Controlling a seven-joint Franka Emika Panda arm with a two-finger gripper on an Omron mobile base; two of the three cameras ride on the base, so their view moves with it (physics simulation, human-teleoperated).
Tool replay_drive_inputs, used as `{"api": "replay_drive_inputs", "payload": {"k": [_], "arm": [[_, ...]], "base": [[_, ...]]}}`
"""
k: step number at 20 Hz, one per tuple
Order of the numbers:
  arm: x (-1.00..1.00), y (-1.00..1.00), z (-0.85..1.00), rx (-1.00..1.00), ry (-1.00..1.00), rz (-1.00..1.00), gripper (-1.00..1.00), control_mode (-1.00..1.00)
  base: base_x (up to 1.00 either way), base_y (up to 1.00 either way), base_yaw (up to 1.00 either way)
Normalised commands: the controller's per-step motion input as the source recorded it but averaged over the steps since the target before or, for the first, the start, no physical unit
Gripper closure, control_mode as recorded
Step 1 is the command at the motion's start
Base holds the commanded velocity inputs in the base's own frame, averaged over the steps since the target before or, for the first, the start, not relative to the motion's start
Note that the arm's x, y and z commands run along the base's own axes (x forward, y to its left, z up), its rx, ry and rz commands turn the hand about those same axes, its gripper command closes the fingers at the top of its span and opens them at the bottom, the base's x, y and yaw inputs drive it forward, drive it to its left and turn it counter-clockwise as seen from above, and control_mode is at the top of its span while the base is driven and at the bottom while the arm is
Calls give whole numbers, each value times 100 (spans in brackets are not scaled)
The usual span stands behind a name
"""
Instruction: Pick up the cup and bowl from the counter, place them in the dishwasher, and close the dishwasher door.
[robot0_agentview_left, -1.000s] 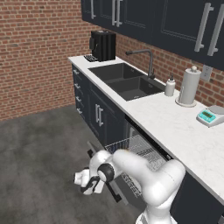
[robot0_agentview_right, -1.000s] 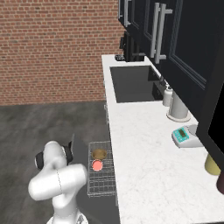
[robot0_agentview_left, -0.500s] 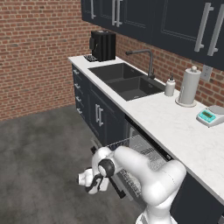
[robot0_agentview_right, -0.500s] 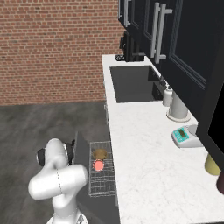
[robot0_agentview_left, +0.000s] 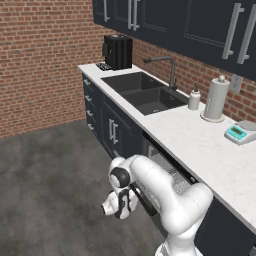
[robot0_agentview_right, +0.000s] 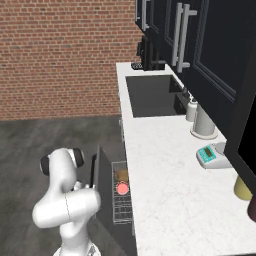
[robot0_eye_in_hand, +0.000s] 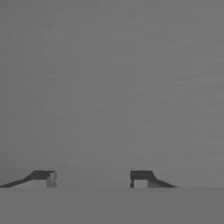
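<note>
The dishwasher door (robot0_agentview_right: 102, 185) has swung up from near flat to half-raised, pushed by the claw (robot0_eye_in_hand: 92, 177), its tips spread with nothing between. Cup (robot0_agentview_right: 122, 188) and bowl (robot0_agentview_right: 121, 174) sit in the rack (robot0_agentview_right: 120, 207).

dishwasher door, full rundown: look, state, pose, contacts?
The dishwasher door is a flat dark panel of plain grey, unlike the navy cabinet fronts. It stands partly raised, nearly upright, with a gap left to the counter edge; through the gap the wire rack shows the cup and bowl. The arm's hand sits at its outer face; whether it touches is unclear.
</note>
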Motion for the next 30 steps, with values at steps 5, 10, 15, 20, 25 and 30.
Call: {"api": "replay_drive_inputs", "payload": {"k": [5,10,15,20,25,30], "arm": [[-16,-100,38,-23,-25,0,-100,-100],[-1,-100,3,-13,-14,0,-100,-100],[11,-100,0,-1,-5,0,-100,-100],[21,-100,0,0,-1,0,-100,-100],[40,-100,16,0,-8,0,-100,-100],[57,-100,15,0,-9,-2,-100,-100]], "base": [[0,0,0],[0,0,0],[0,0,0],[0,0,0],[0,0,0],[0,0,0]]}}
